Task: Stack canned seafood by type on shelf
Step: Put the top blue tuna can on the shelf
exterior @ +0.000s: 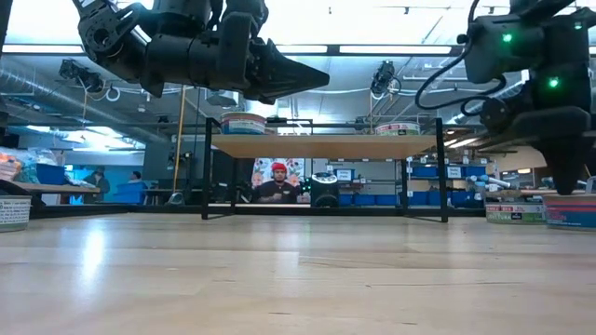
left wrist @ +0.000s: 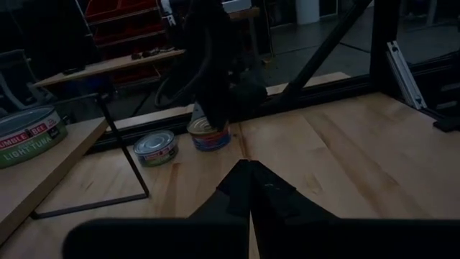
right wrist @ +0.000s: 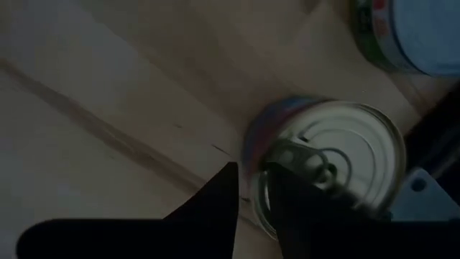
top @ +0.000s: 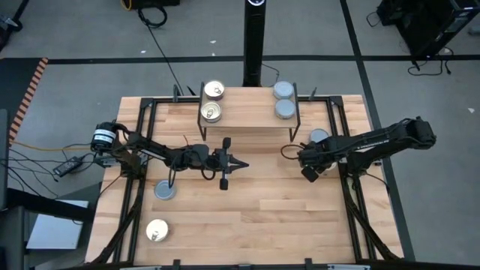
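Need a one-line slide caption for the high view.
Four tins on the shelf; right gripper near a tin; left gripper shut mid-table.

Overhead, table-level, two wrist views

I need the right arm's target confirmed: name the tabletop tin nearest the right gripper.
The flat round tin with the shiny pull-tab lid, directly at the right gripper. The blue-grey-lidded tin beside it lies slightly farther off.
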`<state>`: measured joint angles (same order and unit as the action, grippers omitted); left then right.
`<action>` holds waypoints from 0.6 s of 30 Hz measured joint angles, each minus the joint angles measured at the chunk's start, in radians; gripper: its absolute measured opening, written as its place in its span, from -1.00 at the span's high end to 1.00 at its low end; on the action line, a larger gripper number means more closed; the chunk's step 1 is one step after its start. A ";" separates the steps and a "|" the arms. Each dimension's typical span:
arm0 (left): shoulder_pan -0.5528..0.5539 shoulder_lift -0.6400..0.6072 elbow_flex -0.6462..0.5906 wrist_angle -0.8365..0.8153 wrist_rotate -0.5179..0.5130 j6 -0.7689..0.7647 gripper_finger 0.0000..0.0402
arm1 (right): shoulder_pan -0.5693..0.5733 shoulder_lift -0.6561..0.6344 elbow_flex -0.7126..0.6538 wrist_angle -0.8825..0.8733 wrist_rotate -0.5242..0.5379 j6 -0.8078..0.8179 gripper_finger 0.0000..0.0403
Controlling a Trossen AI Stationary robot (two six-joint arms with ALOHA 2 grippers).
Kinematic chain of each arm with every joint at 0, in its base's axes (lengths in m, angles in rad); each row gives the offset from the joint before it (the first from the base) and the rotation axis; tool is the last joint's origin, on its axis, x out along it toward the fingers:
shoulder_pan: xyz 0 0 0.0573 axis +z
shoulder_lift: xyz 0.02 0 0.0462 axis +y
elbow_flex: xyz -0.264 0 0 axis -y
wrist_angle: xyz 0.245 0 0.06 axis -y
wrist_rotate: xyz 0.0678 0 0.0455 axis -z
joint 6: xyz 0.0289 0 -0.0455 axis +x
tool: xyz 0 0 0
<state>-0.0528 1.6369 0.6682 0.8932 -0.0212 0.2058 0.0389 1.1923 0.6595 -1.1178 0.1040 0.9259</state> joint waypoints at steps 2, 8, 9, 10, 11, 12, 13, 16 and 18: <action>0.000 0.000 0.000 0.000 0.000 0.000 0.97 | -0.007 0.000 0.000 0.004 0.000 -0.010 0.57; 0.000 0.000 0.000 -0.002 0.000 0.000 0.97 | -0.027 0.000 0.000 -0.001 0.007 -0.016 0.62; 0.000 0.000 0.000 -0.002 0.000 0.000 0.97 | -0.028 0.000 0.000 -0.001 0.007 -0.018 0.63; 0.000 0.000 0.000 -0.002 0.000 0.000 0.97 | -0.028 0.000 0.000 -0.001 0.007 -0.020 0.64; 0.000 0.000 0.000 -0.003 0.000 0.000 0.97 | -0.028 0.000 0.000 -0.001 0.007 -0.020 0.65; 0.000 0.000 0.000 -0.003 0.000 0.000 0.97 | -0.028 0.000 0.000 -0.001 0.007 -0.020 0.65; 0.000 0.000 0.000 -0.004 0.000 0.000 0.97 | -0.028 0.000 -0.001 -0.001 0.007 -0.020 0.66; 0.000 0.000 0.000 -0.006 0.000 0.000 0.97 | -0.028 0.000 -0.001 0.003 0.007 -0.020 0.66; 0.000 0.000 0.000 -0.006 0.000 0.000 0.97 | -0.028 0.000 -0.001 0.003 0.007 -0.020 0.66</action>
<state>-0.0528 1.6371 0.6682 0.8867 -0.0212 0.2054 0.0109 1.1927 0.6582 -1.1144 0.1108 0.9062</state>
